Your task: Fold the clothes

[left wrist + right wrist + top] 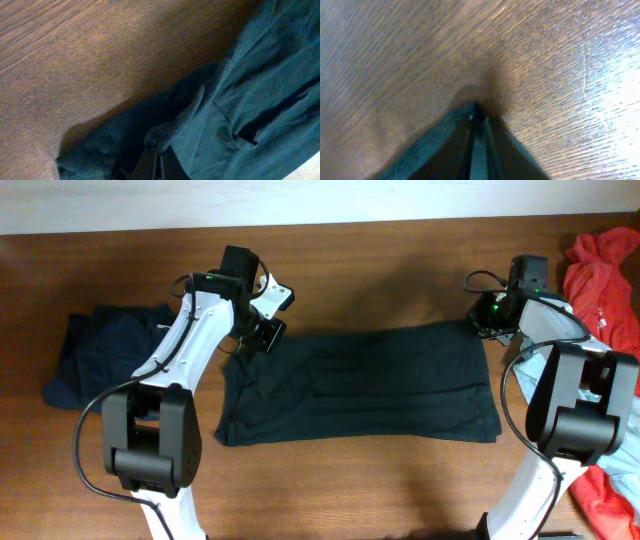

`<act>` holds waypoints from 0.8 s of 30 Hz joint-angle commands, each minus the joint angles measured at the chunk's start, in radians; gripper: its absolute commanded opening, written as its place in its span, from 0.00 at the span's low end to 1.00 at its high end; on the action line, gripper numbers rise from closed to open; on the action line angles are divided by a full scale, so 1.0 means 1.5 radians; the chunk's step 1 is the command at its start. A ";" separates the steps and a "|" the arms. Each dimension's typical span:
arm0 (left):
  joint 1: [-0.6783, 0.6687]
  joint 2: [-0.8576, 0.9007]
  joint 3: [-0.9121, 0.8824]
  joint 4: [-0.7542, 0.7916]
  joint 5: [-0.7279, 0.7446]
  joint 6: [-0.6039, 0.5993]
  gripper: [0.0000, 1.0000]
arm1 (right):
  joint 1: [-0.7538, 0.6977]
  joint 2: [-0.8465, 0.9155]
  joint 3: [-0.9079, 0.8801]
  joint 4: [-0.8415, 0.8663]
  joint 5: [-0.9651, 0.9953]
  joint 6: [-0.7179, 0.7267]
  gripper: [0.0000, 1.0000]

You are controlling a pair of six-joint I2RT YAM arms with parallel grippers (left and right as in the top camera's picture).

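A large black-navy shirt (360, 385) lies spread flat across the middle of the table, long side left to right. My left gripper (262, 335) is at its far left corner; in the left wrist view the left gripper (160, 150) is shut, with bunched cloth of the shirt (260, 100) pinched at its tips. At the far right corner is my right gripper (487, 325). In the right wrist view the right gripper (478, 120) has its jaws close together, with a corner of the shirt (430, 145) caught between them against the wood.
A dark navy garment (100, 355) lies crumpled at the table's left side. A red-orange garment (605, 270) is heaped at the right edge behind the right arm, and more red cloth (612, 495) shows at the front right. Bare wood table (380, 480) lies in front of the shirt.
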 commanded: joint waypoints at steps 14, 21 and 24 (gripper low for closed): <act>-0.002 -0.022 0.016 -0.003 0.010 -0.017 0.01 | 0.004 0.004 0.002 0.040 -0.109 -0.023 0.40; -0.002 -0.022 0.016 -0.002 0.010 -0.017 0.00 | 0.005 0.006 0.002 0.041 -0.096 -0.024 0.43; -0.002 -0.022 0.016 -0.001 0.010 -0.017 0.01 | 0.006 0.009 0.001 0.035 -0.087 -0.024 0.43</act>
